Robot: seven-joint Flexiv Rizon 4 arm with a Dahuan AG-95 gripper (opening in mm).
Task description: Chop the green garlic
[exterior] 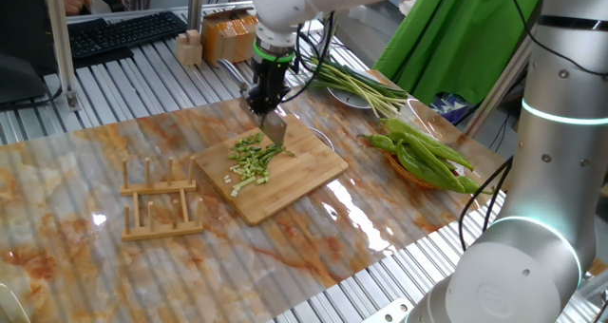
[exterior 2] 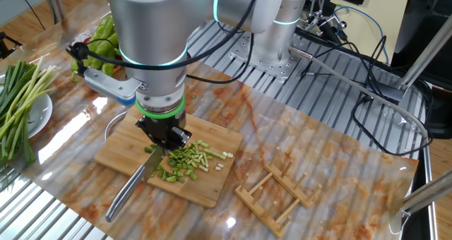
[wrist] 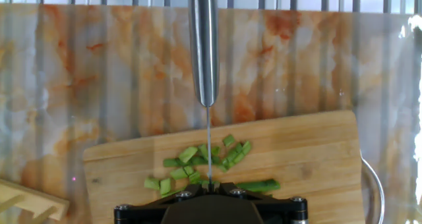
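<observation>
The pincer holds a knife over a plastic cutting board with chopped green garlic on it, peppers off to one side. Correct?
Not quite: the cutting board is wooden, not plastic, as the other fixed view shows. The rest stands: the pincer holds the knife over the chopped green garlic, with the peppers aside.

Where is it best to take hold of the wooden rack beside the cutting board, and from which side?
Probably its long front rail, approached from straight above and pinched across its width, between the upright pegs. The wooden rack sits flat with that rail thin, straight and uncovered.
</observation>
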